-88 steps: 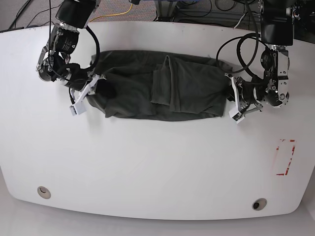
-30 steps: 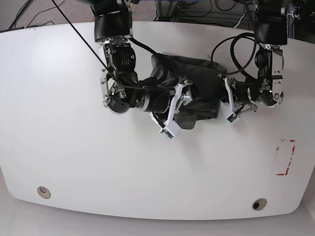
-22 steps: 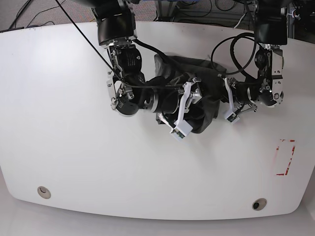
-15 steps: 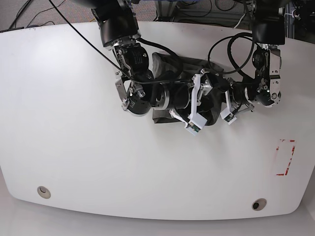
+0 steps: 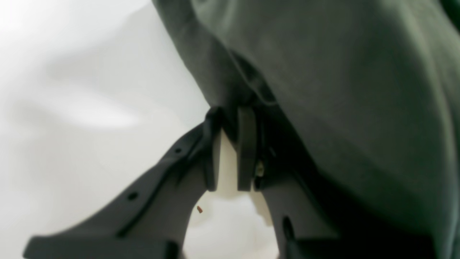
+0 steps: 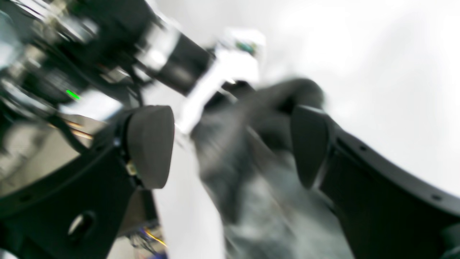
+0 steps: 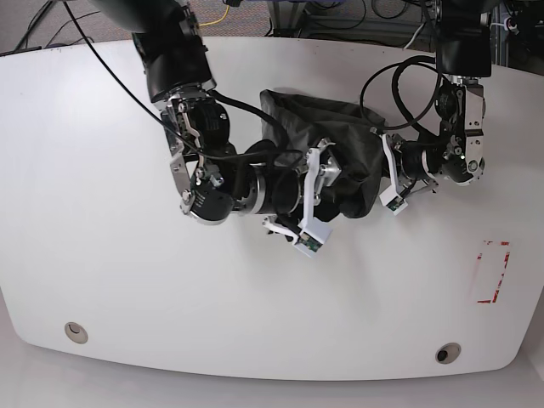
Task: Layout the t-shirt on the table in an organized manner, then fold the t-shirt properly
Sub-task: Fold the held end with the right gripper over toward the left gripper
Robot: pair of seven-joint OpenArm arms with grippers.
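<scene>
Base view, t-shirt (image 7: 340,140) bunched mid-table (image 7: 102,280), front and sides bare

base: overhead, looking down on whole desk (image 7: 102,280) | wrist views: close behind own jaws | shared: t-shirt (image 7: 340,127)

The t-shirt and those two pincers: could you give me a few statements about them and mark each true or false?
1. The t-shirt is spread flat. False: it is bunched in a heap.
2. The left pincer is pinched on the t-shirt's edge. True.
3. The right pincer is clamped tight. False: its fingers stand wide apart.
4. The red tape rectangle lies under the cloth. False: it lies bare, well away.
5. The table is white. True.
</scene>
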